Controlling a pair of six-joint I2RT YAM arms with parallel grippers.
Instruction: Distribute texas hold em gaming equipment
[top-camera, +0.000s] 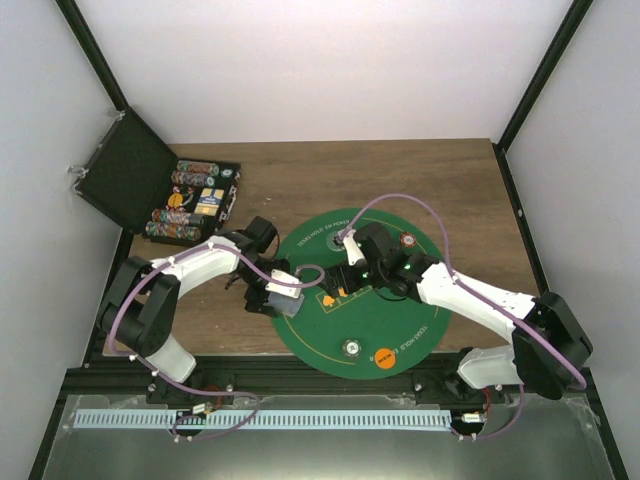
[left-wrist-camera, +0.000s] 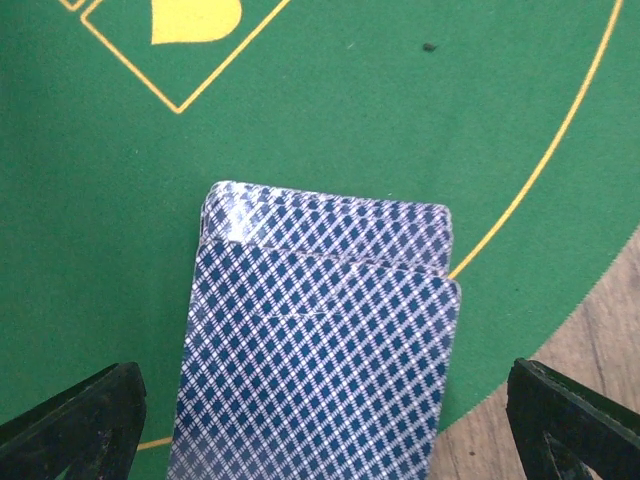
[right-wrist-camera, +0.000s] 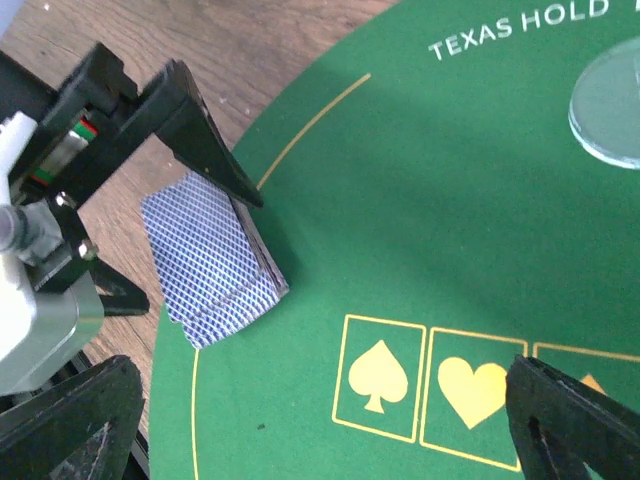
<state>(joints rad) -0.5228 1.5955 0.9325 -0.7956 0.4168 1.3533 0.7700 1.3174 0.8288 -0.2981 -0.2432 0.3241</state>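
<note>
Starting with the playing cards (left-wrist-camera: 320, 350): stacked backs up, straddling the left rim of the green mat (left-wrist-camera: 350, 120), upper cards slid a little askew of the lower ones. Bracketed by the left gripper (left-wrist-camera: 322, 425), spread wide, one finger on either side, no contact visible, so nothing grasped. Further in, over the mat's printed suit boxes: the right gripper (right-wrist-camera: 320, 410), likewise spread and empty. On the mat's far side, a pale clear token (right-wrist-camera: 610, 110); at its near rim, an orange token (top-camera: 383, 355); off the mat to the far left, the open case (top-camera: 190, 200) with rolls of chips.

Likely trouble on closing:
- Squeezing a skewed stack could fan it further or buckle the top cards.
- Pinching too high could lift only a few and leave the rest behind.
- Dragging across the mat's rim could snag the bottom card and spill the pile.
- With both arms crowded over the mat's left half, reaching for the same stack risks a knock between them.
</note>
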